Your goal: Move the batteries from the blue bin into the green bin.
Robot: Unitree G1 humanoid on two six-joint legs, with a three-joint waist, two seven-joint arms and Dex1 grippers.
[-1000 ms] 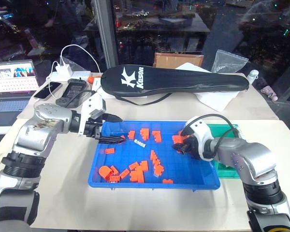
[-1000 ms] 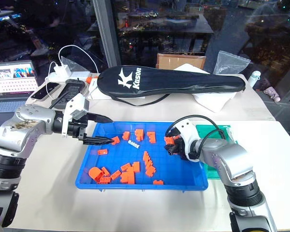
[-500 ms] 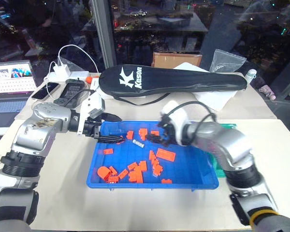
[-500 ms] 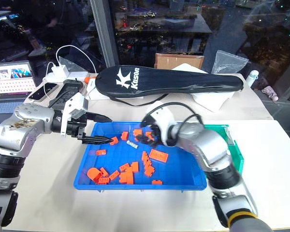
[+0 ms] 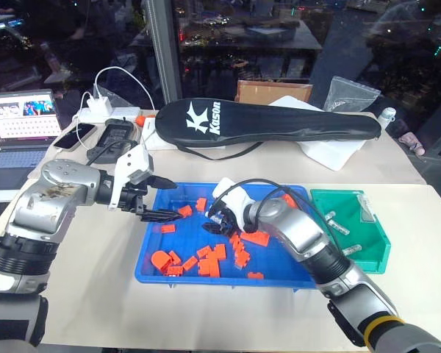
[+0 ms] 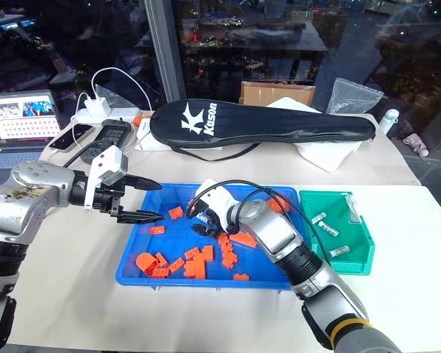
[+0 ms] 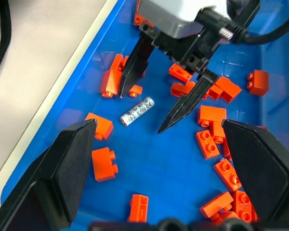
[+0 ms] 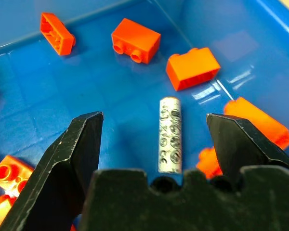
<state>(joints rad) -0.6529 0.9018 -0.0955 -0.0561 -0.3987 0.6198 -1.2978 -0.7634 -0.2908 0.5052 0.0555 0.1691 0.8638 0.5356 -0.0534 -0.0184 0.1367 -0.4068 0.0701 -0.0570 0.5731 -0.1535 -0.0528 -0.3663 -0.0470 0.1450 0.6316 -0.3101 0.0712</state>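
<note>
between the spread right gripper (image 8: 154,139) fingers lies one battery (image 8: 169,134) — near end hidden; left gripper (image 5: 165,200) wide.

Green bin (image 5: 373,234) w/ batteries (image 5: 336,224) sits right of blue bin (image 5: 151,272); one battery (image 8: 169,134) inside latter.

bright blue bin (image 5: 151,268), orange blocks (image 5: 206,261), silver battery (image 8: 169,134) with dark print, green bin (image 5: 375,243), black racket bag (image 5: 264,121) with white lettering.

- Pale table (image 5: 95,294), bearing the items below.
- Blue bin (image 5: 151,254) and green bin (image 5: 375,254), side by side.
- Black racket case (image 5: 279,125), laptop (image 5: 18,129), phone (image 5: 73,134), white charger (image 5: 95,112) behind.
</note>
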